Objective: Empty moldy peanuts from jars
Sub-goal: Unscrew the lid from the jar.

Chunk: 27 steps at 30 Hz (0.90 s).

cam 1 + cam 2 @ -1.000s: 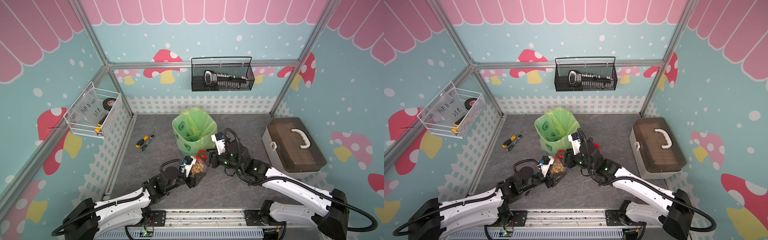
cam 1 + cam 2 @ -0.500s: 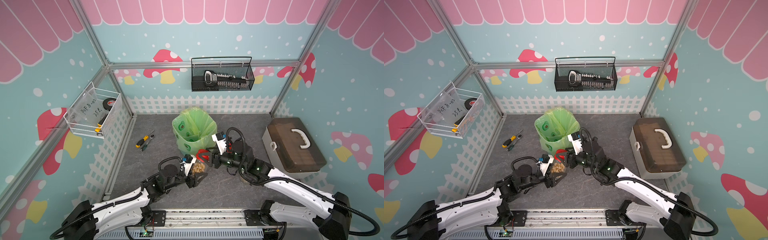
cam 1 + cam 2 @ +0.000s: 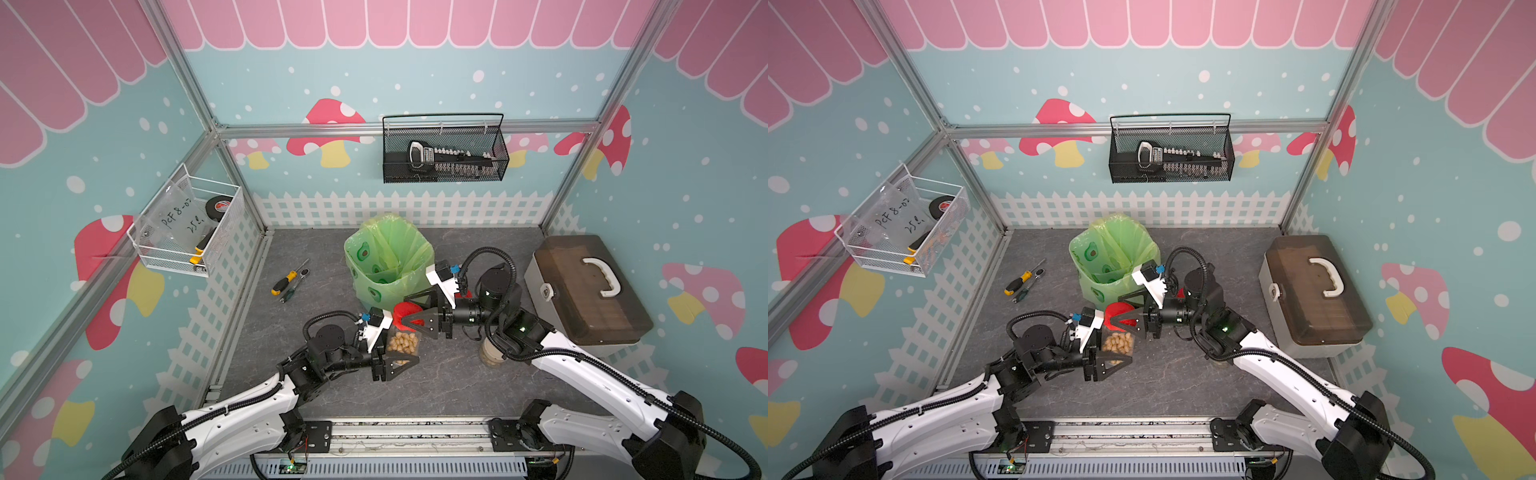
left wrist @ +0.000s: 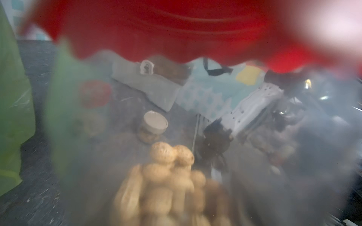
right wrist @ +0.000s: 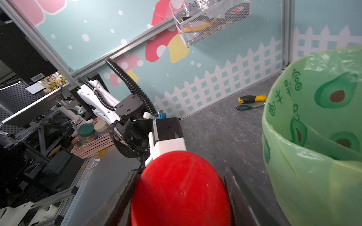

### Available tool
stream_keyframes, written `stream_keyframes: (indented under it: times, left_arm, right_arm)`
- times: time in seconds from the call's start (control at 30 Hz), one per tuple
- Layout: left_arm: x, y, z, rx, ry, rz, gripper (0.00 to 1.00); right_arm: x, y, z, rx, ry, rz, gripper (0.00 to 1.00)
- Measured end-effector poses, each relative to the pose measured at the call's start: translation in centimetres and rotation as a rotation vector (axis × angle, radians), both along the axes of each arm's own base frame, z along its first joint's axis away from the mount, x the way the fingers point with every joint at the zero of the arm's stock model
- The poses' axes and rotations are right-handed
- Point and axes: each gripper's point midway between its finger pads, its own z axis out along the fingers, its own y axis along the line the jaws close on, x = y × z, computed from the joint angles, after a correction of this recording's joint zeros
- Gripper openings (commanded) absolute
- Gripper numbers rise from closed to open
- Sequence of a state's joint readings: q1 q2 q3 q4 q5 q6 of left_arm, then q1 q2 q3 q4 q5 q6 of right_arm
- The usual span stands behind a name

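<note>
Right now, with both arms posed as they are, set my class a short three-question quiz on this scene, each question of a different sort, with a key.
1. True or false: the right gripper is closed on the red lid.
2. Which lies on the floor on the left arm's side of the green-bagged bin?
A. screwdrivers
B. a hammer
C. a spoon
3. In one word, what fills the clear jar held in the left gripper?

Key:
1. True
2. A
3. peanuts
</note>
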<state>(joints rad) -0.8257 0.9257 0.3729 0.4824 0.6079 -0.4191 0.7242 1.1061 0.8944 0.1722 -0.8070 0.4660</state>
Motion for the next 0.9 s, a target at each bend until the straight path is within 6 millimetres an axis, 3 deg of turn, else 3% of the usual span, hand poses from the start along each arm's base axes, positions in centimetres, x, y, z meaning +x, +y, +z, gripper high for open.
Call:
stream_keyframes:
  times: [0.1,0.23,0.33,0.6,0.73,0.9]
  left_arm:
    - [-0.2,0.0,0.6,-0.022,-0.017,-0.019,0.38]
    - [0.0,-0.1,0.7,-0.016,-0.022,-0.009,0.36]
    - [1.0,0.2,0.4,0.011,-0.020,0.052,0.35]
    - [4.7,2.1,-1.6,0.120,-0.021,0.300,0.35]
    - [5.9,3.0,-2.9,0.181,-0.024,0.384,0.34]
    - [6.7,3.4,-3.8,0.220,-0.029,0.431,0.34]
  right_arm:
    - [-0.4,0.1,0.6,0.017,-0.030,0.049,0.64]
    - [-1.0,0.1,0.5,0.013,-0.053,0.082,0.88]
    - [-0.7,0.0,-0.1,-0.018,-0.042,0.045,0.96]
    - [2.4,-1.7,-1.2,-0.067,0.051,-0.247,0.97]
    - [2.8,-1.1,-2.2,-0.104,0.091,-0.383,0.96]
    - [4.1,-1.3,-2.4,-0.091,0.125,-0.530,0.87]
